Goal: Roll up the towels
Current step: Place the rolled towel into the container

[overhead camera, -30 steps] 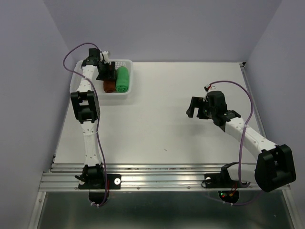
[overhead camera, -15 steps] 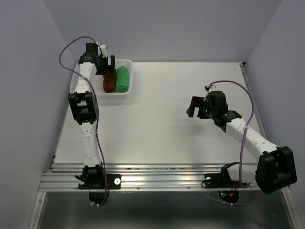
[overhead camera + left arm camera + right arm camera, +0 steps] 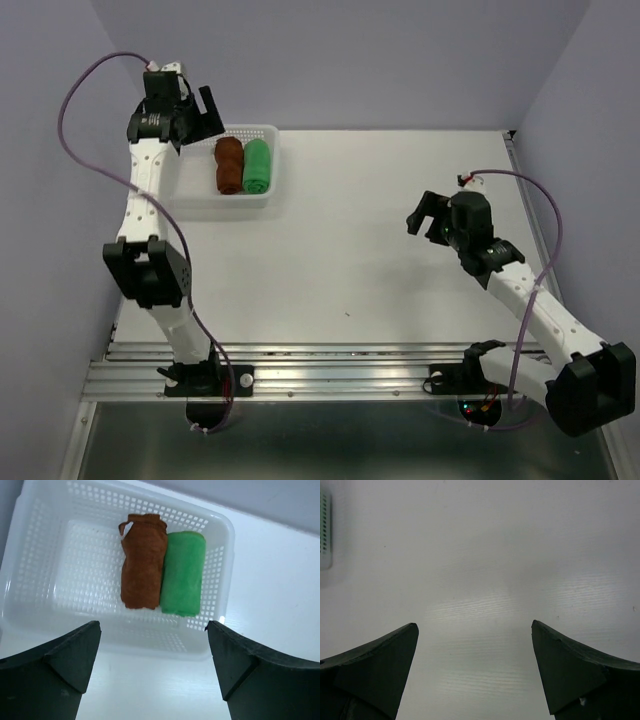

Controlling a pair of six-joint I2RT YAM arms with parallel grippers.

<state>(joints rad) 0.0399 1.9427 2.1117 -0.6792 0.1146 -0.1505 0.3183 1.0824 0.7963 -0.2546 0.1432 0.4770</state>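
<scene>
BASKET, FAR LEFT: Two rolled towels lie side by side in the white perforated basket at the far-left corner of the table. The rust-brown towel is on the left and the green towel on the right. They touch along their length, both running near-to-far. They sit toward the right half of the basket, w/ bare mesh on the left half. In the left wrist view the rust-brown roll has a ragged end w/ a small pale patch, while the green roll looks even & smooth.

ABOVE: The left gripper hangs over the basket's far-left corner, raised clear of it. Its jaws are spread wide w/ nothing between them. Its cam looks down on both towels, framed between the two dark fingers. It touches neither the towels nor the basket.

RIGHT SIDE: The right gripper is well apart from the basket, over the right-centre of the table & pointing left. Its jaws are likewise spread wide & hold nothing. Its cam shows white tabletop plus a sliver of the basket at the frame's left edge.
</scene>
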